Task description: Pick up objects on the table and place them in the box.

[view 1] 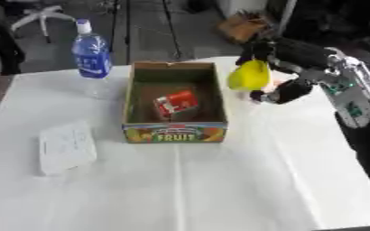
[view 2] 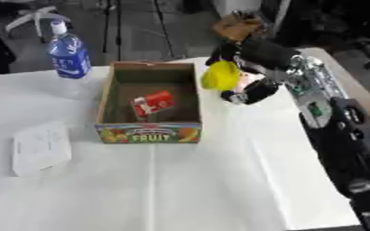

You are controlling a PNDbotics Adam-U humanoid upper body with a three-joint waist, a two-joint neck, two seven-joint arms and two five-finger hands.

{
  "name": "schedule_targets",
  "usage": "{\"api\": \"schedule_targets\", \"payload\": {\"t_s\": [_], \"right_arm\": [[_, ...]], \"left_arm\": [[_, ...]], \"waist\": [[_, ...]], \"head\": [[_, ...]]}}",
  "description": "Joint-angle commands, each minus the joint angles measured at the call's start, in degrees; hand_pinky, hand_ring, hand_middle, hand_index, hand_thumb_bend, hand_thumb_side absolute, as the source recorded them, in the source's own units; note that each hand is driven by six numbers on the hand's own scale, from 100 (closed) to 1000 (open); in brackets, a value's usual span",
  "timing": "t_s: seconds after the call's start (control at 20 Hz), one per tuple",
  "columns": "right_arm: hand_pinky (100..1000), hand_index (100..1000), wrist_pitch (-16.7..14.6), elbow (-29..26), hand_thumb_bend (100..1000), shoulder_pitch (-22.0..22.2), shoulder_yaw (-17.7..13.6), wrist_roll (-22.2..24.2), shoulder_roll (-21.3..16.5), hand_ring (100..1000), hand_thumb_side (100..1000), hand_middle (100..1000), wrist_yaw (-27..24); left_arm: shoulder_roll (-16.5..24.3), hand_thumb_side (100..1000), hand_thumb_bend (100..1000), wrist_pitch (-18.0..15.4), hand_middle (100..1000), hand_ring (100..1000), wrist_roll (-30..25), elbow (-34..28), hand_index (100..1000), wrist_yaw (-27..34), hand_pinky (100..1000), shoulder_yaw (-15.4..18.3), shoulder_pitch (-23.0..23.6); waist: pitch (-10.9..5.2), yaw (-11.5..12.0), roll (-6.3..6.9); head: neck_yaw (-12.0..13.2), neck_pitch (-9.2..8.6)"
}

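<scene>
My right hand (view 1: 279, 56) is shut on a yellow object (view 1: 249, 75) and holds it in the air just right of the cardboard box (view 1: 173, 132), near its right wall. The box stands open at the table's middle, with FRUIT printed on its front. A red and white carton (view 1: 176, 103) lies tilted on the box floor. A blue water bottle (view 1: 91, 50) stands upright at the back left. A flat white packet (view 1: 65, 146) lies on the table left of the box. My left hand shows in no view.
The white-covered table (view 1: 219, 189) stretches toward me in front of the box. Beyond its far edge are a chair base (view 1: 42, 16) and a brown bag (view 1: 243, 25) on the floor.
</scene>
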Motion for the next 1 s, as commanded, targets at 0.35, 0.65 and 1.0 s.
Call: {"api": "schedule_targets", "payload": {"t_s": [0.35, 0.65, 1.0], "right_arm": [[434, 842, -7.7, 7.7, 434, -8.6, 7.8, -1.6, -0.3, 497, 246, 802, 2.1], [702, 917, -10.1, 13.5, 454, -10.1, 9.3, -1.5, 1.1, 775, 431, 897, 7.5], [835, 949, -9.2, 15.9, 479, -9.5, 9.8, -1.8, 1.6, 914, 593, 964, 14.1]], "left_arm": [[0.2, 930, 535, -0.1, 744, 701, -0.6, -0.6, 818, 0.1, 671, -0.3, -0.7], [0.1, 931, 535, 0.0, 743, 701, -0.6, -0.6, 818, 0.1, 671, -0.4, -0.7], [0.1, 930, 535, 0.0, 743, 700, -0.6, -0.6, 818, 0.1, 671, -0.4, -0.7]], "waist": [[-1.06, 0.9, 0.24], [-0.98, 1.2, 0.2], [-1.01, 1.3, 0.04]], "head": [[-0.8, 0.09], [-0.9, -0.15], [-0.8, -0.48]]}}
